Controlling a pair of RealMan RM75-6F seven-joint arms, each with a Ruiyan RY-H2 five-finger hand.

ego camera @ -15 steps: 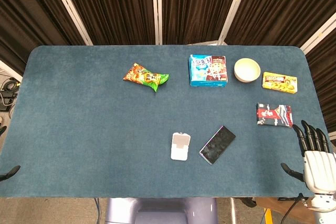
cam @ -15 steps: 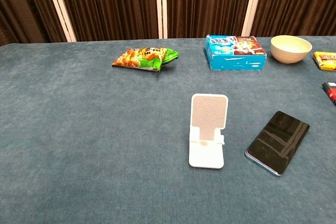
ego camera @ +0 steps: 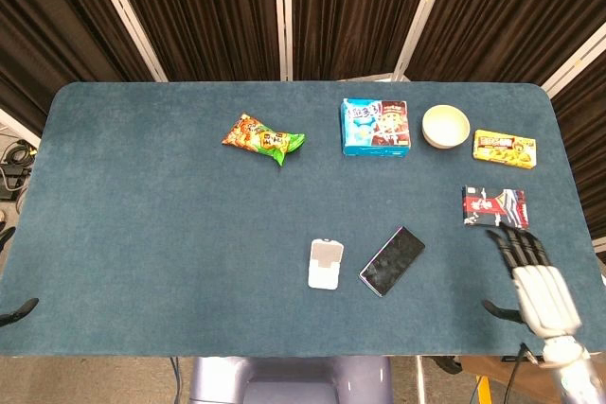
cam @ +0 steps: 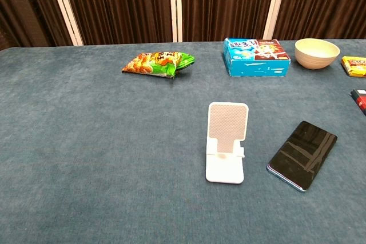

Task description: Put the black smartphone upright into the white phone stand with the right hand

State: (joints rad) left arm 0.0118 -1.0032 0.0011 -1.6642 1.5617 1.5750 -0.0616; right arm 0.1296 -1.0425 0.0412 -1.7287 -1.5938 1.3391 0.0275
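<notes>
Left hand (ego camera: 17, 310): we are seeing only a dark tip at the table's (ego camera: 142, 234) left edge in the head view; whether its fingers are spread or curled we cannot tell.
Chip bag (ego camera: 263, 138): it is lying flat toward the far side, well apart from the work area and out of the reach path.
Stand (cam: 226, 141): it is sitting near the front edge with its backrest raised and its slot empty, just left of the phone, so we are expecting only a short carry.
Blue box (ego camera: 375, 127): it is lying flat at the far side, behind the stand and well clear of it.
Phone (cam: 303, 154): it is lying flat and face up on the cloth, angled, just beside the stand but not touching it; we are judging that an edge must be lifted before it can be gripped.
Bowl (ego camera: 445, 126): it is standing upright beside the blue box.
Yellow box (ego camera: 504, 149): it is lying flat to the right of the bowl.
Red packet (ego camera: 493, 206): it is lying flat just beyond the right hand's fingertips, so we are judging it a possible snag.
Right hand (ego camera: 532, 281): it is hovering over the table's front right corner, fingers spread and holding nothing, well apart from the phone; the grasp is not yet made.
</notes>
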